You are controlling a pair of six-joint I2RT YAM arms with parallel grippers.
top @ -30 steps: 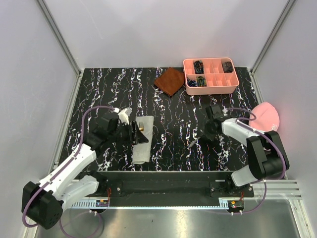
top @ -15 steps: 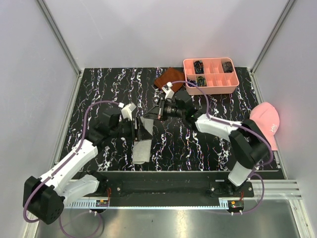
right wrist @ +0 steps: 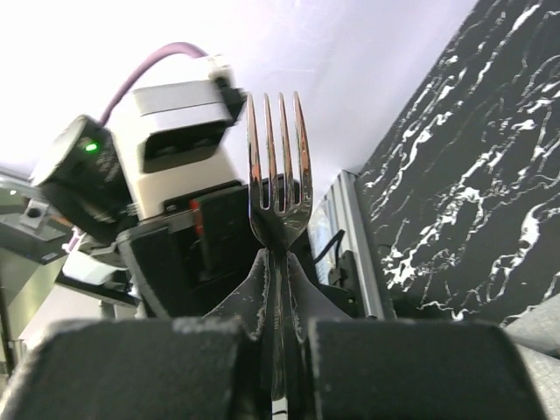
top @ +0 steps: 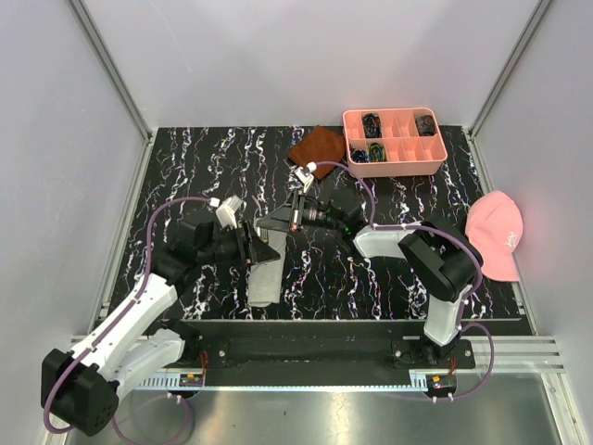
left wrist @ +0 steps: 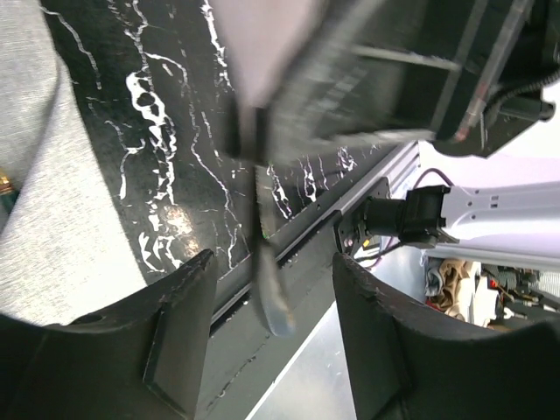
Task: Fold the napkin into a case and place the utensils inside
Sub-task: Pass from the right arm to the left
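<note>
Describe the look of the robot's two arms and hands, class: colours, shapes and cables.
The left arm and right arm have white shells with black joints; a purple cable loops along each. The left hand and right hand are black, each with two fingers.

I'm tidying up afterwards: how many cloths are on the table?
2. The grey napkin lies folded by the left end effector; the brown cloth lies at the far edge, left of the pink tray. More could be hidden.
</note>
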